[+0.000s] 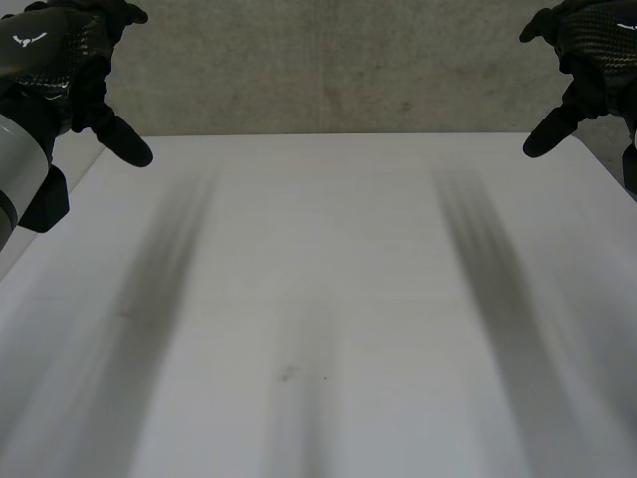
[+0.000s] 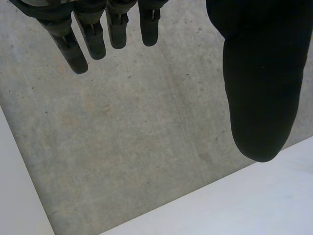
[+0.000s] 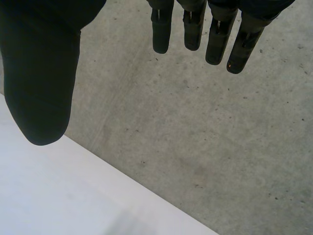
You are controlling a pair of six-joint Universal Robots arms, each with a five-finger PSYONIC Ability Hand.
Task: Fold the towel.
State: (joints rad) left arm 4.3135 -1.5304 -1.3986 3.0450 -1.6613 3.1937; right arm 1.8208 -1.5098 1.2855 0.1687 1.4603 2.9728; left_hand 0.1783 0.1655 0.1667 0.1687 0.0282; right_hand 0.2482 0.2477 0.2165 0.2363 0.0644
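Worry is any grab now is just pinching bare table. Left hand and right hand are hanging open near its far corners, gripping nothing.

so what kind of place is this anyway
Likely a robot lab or test bench: a plain white table, bare grey concrete beyond its edge, and a black left hand and right hand open above it.

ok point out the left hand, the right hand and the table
left hand [image 2: 261, 88], left wrist view, on its thumb
right hand [image 3: 39, 83], right wrist view, on its thumb
table [image 1: 328, 259], head view, on the bare top
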